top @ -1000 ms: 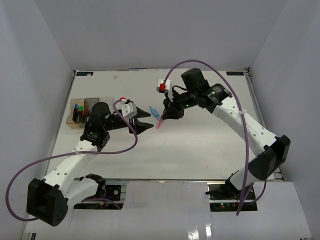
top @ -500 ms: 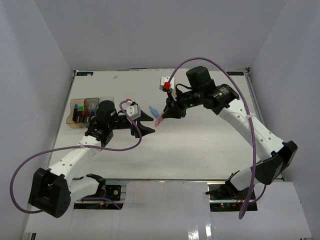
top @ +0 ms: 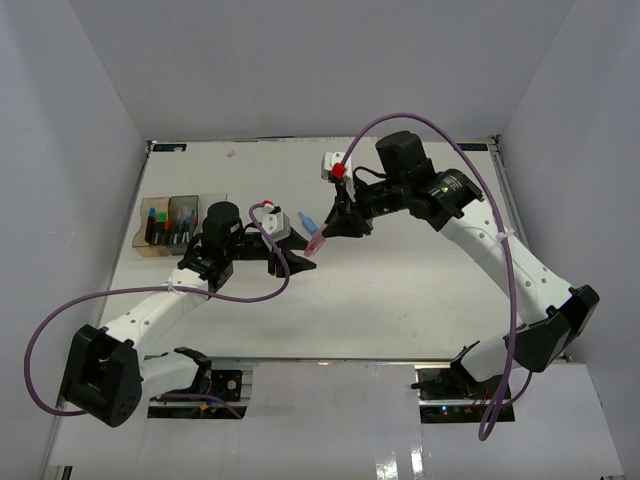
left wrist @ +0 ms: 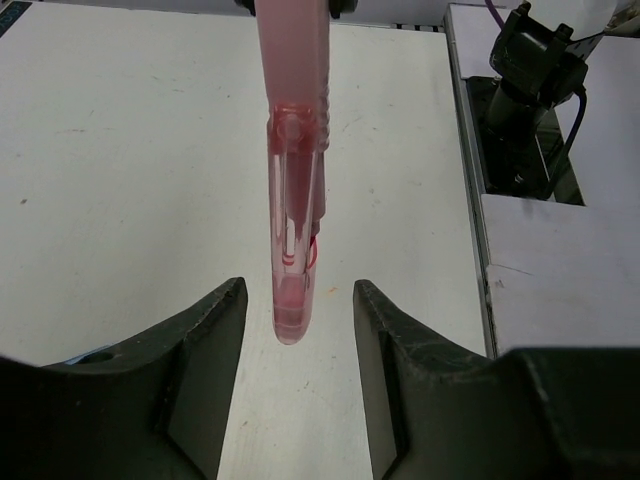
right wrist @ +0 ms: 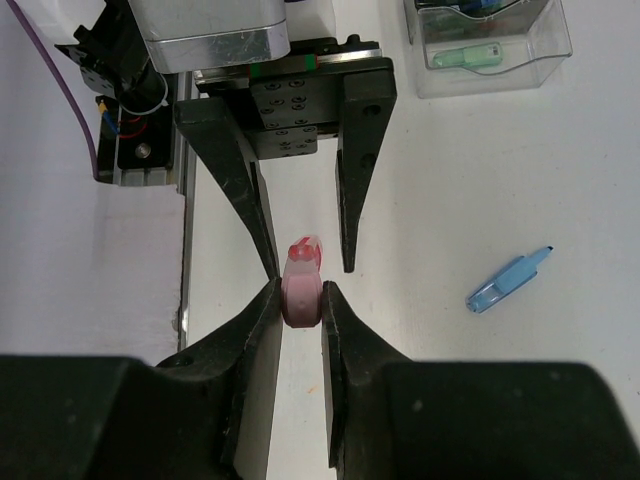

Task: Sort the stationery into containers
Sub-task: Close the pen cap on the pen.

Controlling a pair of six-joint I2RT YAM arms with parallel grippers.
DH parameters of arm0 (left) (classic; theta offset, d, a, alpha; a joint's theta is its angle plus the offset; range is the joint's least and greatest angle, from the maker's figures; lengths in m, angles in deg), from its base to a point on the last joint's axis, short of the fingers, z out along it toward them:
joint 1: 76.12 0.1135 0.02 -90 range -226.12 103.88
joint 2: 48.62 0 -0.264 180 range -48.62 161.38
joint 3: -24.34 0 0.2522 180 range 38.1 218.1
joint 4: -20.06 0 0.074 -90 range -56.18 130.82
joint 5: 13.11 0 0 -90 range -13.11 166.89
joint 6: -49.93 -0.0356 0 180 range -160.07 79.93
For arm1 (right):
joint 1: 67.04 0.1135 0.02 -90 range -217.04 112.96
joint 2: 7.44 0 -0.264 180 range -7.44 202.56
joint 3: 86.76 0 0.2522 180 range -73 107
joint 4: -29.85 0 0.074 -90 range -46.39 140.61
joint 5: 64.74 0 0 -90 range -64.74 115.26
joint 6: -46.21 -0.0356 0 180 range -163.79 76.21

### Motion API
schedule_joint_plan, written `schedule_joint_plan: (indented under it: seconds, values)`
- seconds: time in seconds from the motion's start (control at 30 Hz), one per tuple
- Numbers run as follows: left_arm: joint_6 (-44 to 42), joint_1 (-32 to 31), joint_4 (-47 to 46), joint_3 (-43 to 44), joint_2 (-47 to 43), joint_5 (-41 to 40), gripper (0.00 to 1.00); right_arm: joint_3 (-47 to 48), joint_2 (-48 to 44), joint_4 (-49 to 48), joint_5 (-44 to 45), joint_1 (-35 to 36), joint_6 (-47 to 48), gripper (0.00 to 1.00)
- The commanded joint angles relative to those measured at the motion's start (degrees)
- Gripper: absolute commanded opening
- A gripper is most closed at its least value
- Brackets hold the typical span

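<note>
My right gripper [top: 330,228] is shut on a pink translucent tapered piece [top: 316,243] and holds it above the table, its free end pointing at my left gripper [top: 297,249]. In the left wrist view the pink piece [left wrist: 293,215] hangs between my open left jaws, touching neither finger. In the right wrist view it [right wrist: 302,283] is pinched between my fingers, with the left gripper's open fingers [right wrist: 235,180] around its far end. A blue tapered piece [top: 309,222] lies on the table, also in the right wrist view [right wrist: 508,280]. The containers [top: 178,225] stand at the left, holding highlighters.
The clear box [right wrist: 490,40] with a green piece inside shows at the top of the right wrist view. The right arm's base [left wrist: 525,90] stands at the table's near edge. Grey walls surround the white table [top: 400,300].
My left gripper has moved right toward the pink piece until its open fingers flank the piece's tip. My right gripper has shifted slightly, still holding the piece.
</note>
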Motion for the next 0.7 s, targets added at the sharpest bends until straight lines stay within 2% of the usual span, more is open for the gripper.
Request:
schedule_joint_plan:
  seconds: [0.0, 0.23, 0.5, 0.67]
  values:
    - [0.25, -0.48, -1.87, 0.53, -0.34, 1.34, 0.56, 1.39, -1.74, -2.04, -1.77, 0.22, -0.73, 0.08]
    - [0.78, -0.48, -2.39, 0.36, -1.04, 1.42, 0.42, 0.68, -1.22, -2.04, -1.59, 0.22, -0.73, 0.08]
    - [1.13, -0.48, -2.39, 0.53, -0.96, 2.04, 0.29, 0.33, -0.69, -1.96, -1.06, 0.22, -0.73, 0.08]
    - [1.22, -0.48, -2.39, 0.62, -1.57, 2.04, 0.15, -0.46, -0.16, -2.04, -0.89, 0.14, -0.73, 0.08]
